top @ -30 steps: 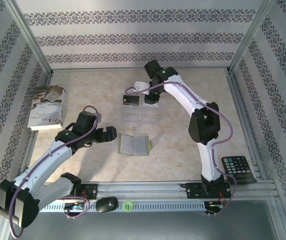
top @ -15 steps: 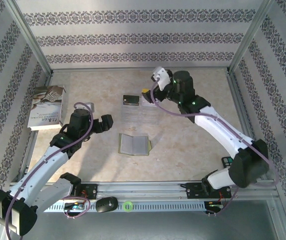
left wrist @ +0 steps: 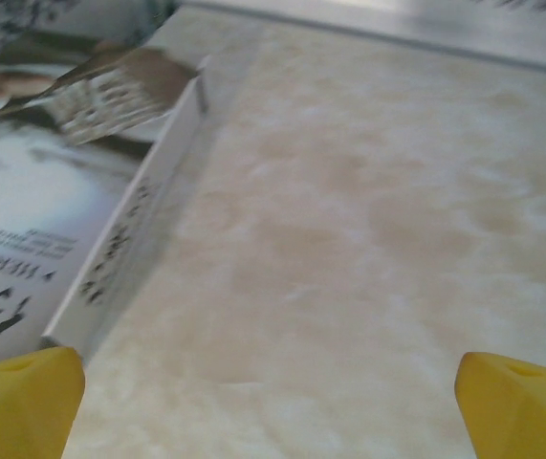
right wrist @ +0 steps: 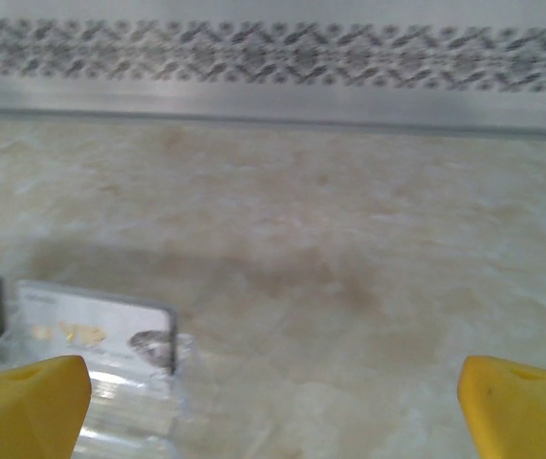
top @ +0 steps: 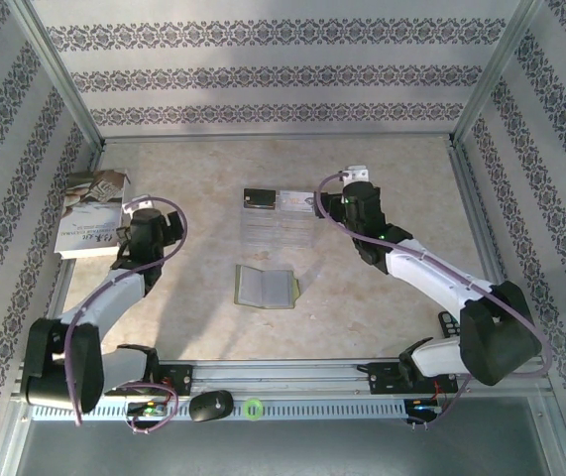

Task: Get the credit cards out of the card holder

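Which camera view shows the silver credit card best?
The right wrist view: the silver card lies close, flat on the table, its gold print visible. The top external view shows it small and pale, beside the black card.

Card holder (top: 265,287) mid-table, two credit cards (top: 259,199) side by side behind it, book (top: 91,213) far left

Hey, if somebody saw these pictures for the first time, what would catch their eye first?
Probably the open card holder lying in the middle, with the black card and the silvery card side by side on a clear sheet just beyond it. Both grippers are open and empty: the left gripper by the book at the left edge, the right gripper near the silvery card.
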Controlling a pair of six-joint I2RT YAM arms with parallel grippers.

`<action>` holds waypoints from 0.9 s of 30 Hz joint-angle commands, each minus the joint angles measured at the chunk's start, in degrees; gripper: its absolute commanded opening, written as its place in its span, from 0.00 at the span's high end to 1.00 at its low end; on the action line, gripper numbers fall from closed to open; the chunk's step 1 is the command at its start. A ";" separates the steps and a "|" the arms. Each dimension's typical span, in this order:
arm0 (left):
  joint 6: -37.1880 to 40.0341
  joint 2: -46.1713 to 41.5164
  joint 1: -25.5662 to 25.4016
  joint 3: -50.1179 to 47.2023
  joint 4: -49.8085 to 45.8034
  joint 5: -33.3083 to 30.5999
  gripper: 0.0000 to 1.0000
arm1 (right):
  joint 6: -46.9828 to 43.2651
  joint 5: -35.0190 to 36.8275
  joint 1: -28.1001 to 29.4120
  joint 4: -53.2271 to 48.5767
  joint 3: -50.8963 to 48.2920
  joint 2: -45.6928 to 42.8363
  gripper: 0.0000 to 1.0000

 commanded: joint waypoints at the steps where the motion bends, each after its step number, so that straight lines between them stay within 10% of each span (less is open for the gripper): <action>1: 7.06 3.85 1.18 -2.08 12.67 -1.72 0.01 | 1.84 9.29 -0.31 -0.48 -1.95 -3.88 0.02; 12: 14.31 21.61 1.89 -10.84 49.14 15.09 0.01 | -9.63 16.16 -6.00 2.10 -13.17 -16.07 0.02; 22: 11.58 20.22 2.76 -11.85 48.46 12.08 0.01 | -8.53 -5.01 -25.08 33.05 -31.31 -11.54 0.02; 27: 12.49 20.73 2.77 -9.83 45.69 13.80 0.01 | -9.91 -8.06 -25.42 37.88 -27.25 0.78 0.02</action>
